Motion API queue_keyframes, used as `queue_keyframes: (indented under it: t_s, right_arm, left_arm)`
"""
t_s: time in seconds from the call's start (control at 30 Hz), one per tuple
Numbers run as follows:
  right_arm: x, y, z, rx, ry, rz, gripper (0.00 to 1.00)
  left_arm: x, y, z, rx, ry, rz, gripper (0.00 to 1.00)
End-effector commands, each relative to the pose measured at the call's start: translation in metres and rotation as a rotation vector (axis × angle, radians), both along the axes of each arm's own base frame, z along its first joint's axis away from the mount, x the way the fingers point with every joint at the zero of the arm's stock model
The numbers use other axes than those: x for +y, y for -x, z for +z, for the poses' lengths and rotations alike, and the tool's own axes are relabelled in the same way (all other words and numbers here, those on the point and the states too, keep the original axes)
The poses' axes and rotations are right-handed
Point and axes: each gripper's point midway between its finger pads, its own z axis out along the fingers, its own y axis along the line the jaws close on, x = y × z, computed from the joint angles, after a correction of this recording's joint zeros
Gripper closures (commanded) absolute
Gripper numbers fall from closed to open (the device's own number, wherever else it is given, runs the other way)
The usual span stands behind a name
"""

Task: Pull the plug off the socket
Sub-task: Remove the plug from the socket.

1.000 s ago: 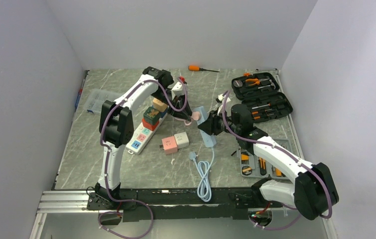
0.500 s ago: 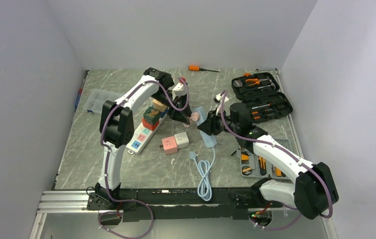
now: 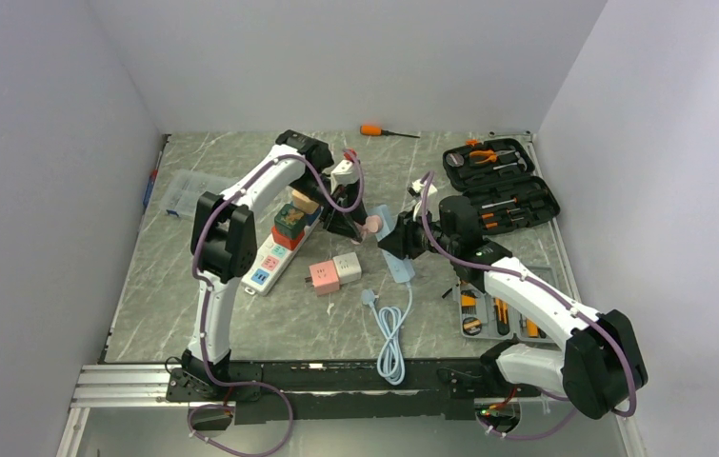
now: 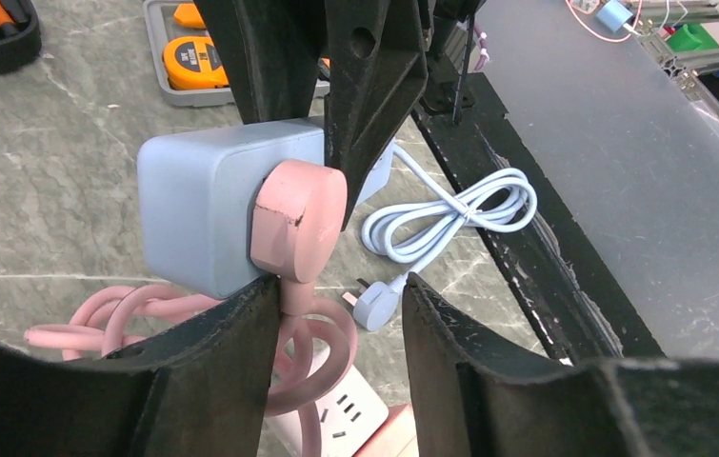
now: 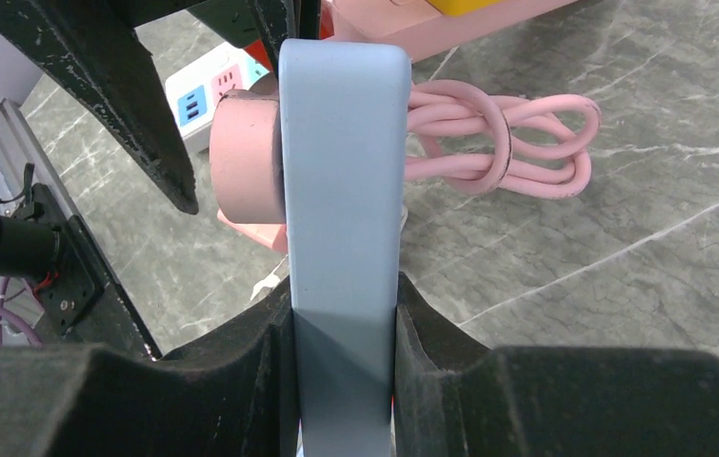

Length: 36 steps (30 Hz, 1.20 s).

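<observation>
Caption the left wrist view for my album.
Left pincer open astride a pink plug seated in the blue socket block.

This is a lab test cell. White walls (image 3: 336,57) box in my desk (image 3: 174,286); a tool case (image 3: 503,186) lies right of my right tool (image 3: 399,238).

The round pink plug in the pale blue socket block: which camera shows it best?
The left wrist view. There the round pink plug fills the middle, close up, seated in the pale blue socket block. The right wrist view shows it only edge-on, half hidden behind the block. The top view shows just a tiny pink spot.
</observation>
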Motion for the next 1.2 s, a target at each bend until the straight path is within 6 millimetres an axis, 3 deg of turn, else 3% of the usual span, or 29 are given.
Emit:
queue_keyframes:
  t_s: [0.0,0.2,0.43,0.67,0.87,1.17]
  right_arm:
    - [0.037,-0.003,0.121,-0.338,-0.223,0.152,1.0]
    - [0.044,0.004,0.128,-0.35,-0.237,0.179,1.0]
    - [0.052,0.014,0.138,-0.366,-0.25,0.218,1.0]
    - [0.059,0.018,0.145,-0.376,-0.272,0.251,1.0]
    - [0.061,0.014,0.14,-0.369,-0.261,0.25,1.0]
    - [0.026,-0.025,0.103,-0.291,-0.213,0.117,1.0]
  left_arm:
    - [-0.021,0.028,0.006,0.074,0.013,-0.059,0.44]
    - [-0.028,0.018,0.004,0.103,0.023,-0.05,0.3]
    - [-0.032,0.014,-0.002,0.122,0.02,-0.045,0.31]
    - [-0.034,0.016,0.004,0.127,0.043,-0.049,0.63]
    - [-0.034,0.021,0.006,0.094,0.056,-0.062,0.88]
    - [-0.022,0.027,0.028,0.028,0.11,-0.052,0.98]
